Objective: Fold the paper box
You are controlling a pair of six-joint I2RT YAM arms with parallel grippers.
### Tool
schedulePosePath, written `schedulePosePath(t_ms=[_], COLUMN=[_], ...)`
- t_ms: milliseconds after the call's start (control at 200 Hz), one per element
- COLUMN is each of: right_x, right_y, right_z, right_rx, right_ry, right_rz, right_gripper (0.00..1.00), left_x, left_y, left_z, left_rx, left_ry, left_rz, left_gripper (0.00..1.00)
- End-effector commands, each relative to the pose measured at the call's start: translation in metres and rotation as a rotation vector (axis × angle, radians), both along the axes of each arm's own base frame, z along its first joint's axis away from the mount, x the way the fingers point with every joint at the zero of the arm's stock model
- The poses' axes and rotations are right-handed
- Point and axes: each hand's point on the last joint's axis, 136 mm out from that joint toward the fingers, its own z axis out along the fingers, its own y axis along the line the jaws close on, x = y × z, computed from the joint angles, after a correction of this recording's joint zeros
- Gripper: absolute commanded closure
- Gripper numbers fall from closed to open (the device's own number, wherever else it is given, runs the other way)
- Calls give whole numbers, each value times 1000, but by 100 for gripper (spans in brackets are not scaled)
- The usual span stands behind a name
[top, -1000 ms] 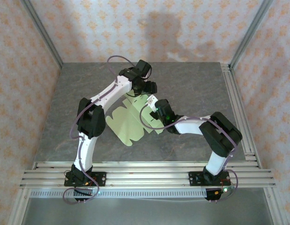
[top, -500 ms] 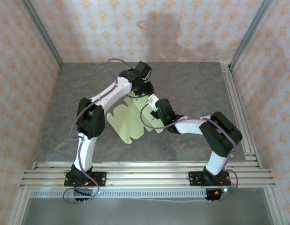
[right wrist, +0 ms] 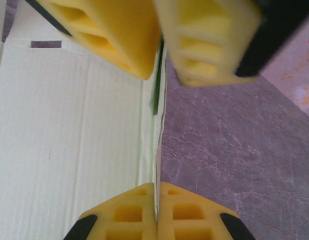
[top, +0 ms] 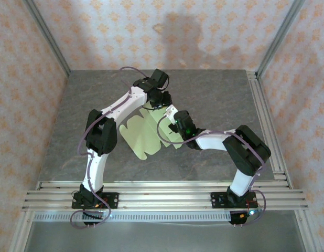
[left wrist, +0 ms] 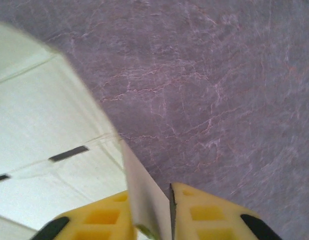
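The left gripper has just narrowed around the far flap of the flat, pale green die-cut paper box lying mid-way across the grey marbled table, beside the right gripper, which is clamped on the same raised edge, so folding can begin.

White arm links, black joints, purple cables, yellow fingers

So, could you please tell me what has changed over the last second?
The left hand narrowed around the far flap of the paper box, and the sheet's near tip shifted slightly left and farther away. The right hand stayed shut on its right edge; little else moved.
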Motion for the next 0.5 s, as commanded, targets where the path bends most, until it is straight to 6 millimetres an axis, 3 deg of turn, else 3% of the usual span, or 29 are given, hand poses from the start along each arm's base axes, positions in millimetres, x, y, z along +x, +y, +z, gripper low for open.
schedulePosePath(t_ms=[0, 70, 150, 285, 496], right_x=[2, 2, 2, 3, 1], right_y=[11, 10, 9, 5, 6], right_z=[20, 20, 19, 18, 14], right_rx=[48, 46, 45, 48, 112], right_ry=[-36, -36, -35, -27, 13], right_rz=[23, 20, 12, -13, -12], right_gripper=[100, 100, 100, 100, 100], left_x=[-4, -4, -4, -6, -22], left_y=[-10, -9, -4, 8, 52], left_z=[33, 35, 38, 55, 93], left_rx=[-59, -55, -42, -14, 95], left_ry=[-60, -67, -80, -143, -288], left_rz=[-30, -27, -18, 12, 62], left_gripper=[88, 85, 61, 44, 19])
